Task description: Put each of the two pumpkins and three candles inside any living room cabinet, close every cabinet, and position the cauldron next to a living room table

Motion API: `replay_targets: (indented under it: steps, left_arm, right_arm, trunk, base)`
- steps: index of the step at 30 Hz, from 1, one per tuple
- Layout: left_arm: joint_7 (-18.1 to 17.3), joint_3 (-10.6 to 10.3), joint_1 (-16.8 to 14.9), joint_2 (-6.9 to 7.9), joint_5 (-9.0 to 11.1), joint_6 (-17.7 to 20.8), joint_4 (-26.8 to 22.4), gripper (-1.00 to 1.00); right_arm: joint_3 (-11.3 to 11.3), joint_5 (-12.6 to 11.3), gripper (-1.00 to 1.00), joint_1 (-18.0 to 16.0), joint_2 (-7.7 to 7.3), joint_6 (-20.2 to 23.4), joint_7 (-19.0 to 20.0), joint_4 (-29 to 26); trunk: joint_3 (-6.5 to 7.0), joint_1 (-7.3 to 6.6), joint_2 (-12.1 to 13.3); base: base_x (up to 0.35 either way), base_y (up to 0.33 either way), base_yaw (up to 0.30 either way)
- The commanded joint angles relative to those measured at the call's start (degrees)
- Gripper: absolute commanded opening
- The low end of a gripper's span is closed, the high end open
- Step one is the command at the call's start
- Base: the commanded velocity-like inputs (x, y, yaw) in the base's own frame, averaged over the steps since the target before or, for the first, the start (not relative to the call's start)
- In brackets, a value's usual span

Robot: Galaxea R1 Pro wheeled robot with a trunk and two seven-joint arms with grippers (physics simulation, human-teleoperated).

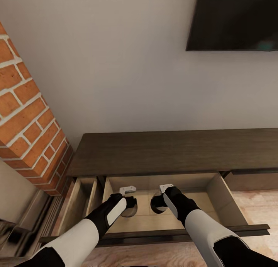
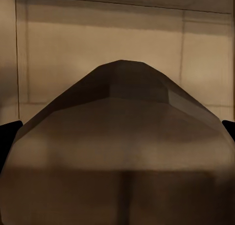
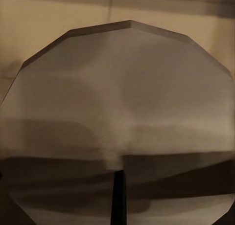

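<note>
Head view: left gripper [image 1: 129,205] clamped on one stubby tan wax candle [image 2: 117,146], right gripper [image 1: 158,203] over a second tan candle [image 3: 117,112], grip impossible to tell, both low in the open pale-lined drawer [image 1: 214,189] of the long dark-brown wooden cabinet [image 1: 173,151], risking tipped candles if released tilted or snagged on withdrawal.

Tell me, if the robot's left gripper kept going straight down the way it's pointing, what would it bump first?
Probably the tan candle right in front of the left gripper; it looks already held, though the fingers are mostly hidden. Beyond that comes the floor of the open drawer in the cabinet.
</note>
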Motion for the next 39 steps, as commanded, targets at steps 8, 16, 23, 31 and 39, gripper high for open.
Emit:
replay_targets:
  steps: [8, 16, 23, 31, 39]
  left_arm:
    - [1.1, -0.6, 0.2, 0.03, 0.6, -0.4, -0.2, -1.0]
    - [1.1, -0.5, 0.3, 0.15, 1.1, -0.6, -0.2, -1.0]
    - [1.1, -0.2, 0.3, 0.23, 1.1, -0.6, -0.2, -1.0]
    - [1.1, -0.3, 0.2, 0.24, 0.8, -1.0, -0.2, -1.0]
    - [1.1, -0.2, -0.6, 0.17, 0.9, -2.3, -0.3, -1.0]
  right_arm:
    - [0.4, -0.6, -1.0, -0.2, -0.04, 0.4, -0.2, -0.1]
    - [0.4, -0.6, -1.0, -0.3, 0.06, 0.3, -0.3, -0.1]
    - [0.5, -0.6, -1.0, -0.3, 0.07, 0.3, -0.3, -0.1]
    - [0.5, -0.6, -1.0, -0.4, -0.01, 0.3, -0.3, -0.1]
    - [0.4, -0.4, -1.0, -1.7, -0.4, -1.2, -0.3, -0.1]
  trunk:
    - [-0.75, -0.01, 0.0]
    - [-1.48, -0.01, 0.0]
    - [-2.13, -0.01, 0.0]
    - [-2.86, -0.01, 0.0]
    - [-3.59, -0.01, 0.0]
  base:
    - [0.0, 0.0, 0.0]
    - [0.0, 0.0, 0.0]
    - [0.0, 0.0, 0.0]
    - [0.0, 0.0, 0.0]
    - [0.0, 0.0, 0.0]
